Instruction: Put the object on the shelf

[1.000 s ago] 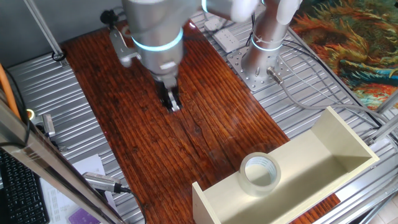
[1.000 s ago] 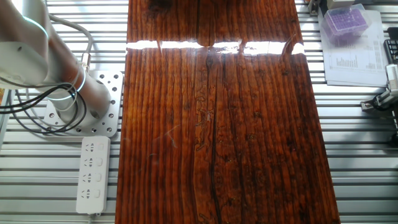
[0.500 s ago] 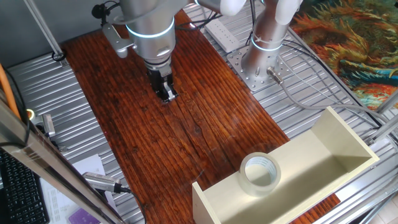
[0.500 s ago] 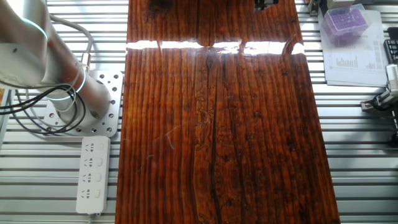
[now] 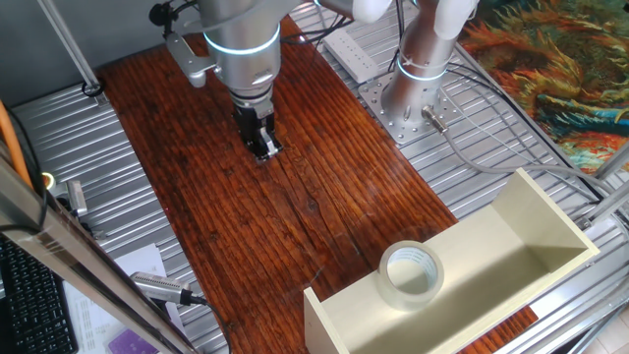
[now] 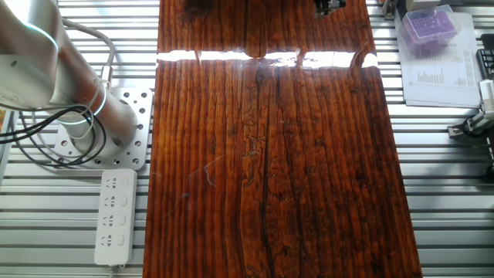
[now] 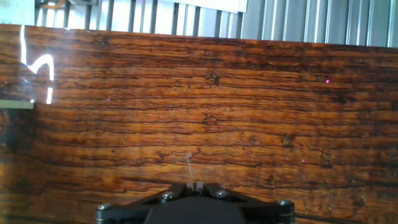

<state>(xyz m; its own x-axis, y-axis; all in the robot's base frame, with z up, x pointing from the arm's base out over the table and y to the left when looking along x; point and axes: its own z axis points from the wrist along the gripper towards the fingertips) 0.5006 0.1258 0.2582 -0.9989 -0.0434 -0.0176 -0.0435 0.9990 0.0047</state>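
Observation:
The tape roll [image 5: 412, 274], a translucent whitish ring, rests on the top board of the cream shelf [image 5: 521, 246] at the near right in one fixed view. My gripper [image 5: 264, 150] hangs over the dark wooden tabletop [image 5: 295, 197], far from the roll and up-left of it. Its fingers are together with nothing between them. In the hand view the fingertips [image 7: 194, 185] meet at the bottom edge, above bare wood. In the other fixed view only the gripper's tip [image 6: 327, 5] shows at the top edge; the roll and the shelf are out of that view.
The arm's base [image 5: 418, 84] stands on slotted metal at the back right, with cables beside it. A white power strip [image 6: 114, 216] lies beside the base. A purple box [image 6: 427, 22] and papers [image 6: 440, 73] lie off the wood's edge.
The arm has drawn back from the roll toward the far end of the table and sunk a little, then nearly stopped. The roll has stayed on the shelf.

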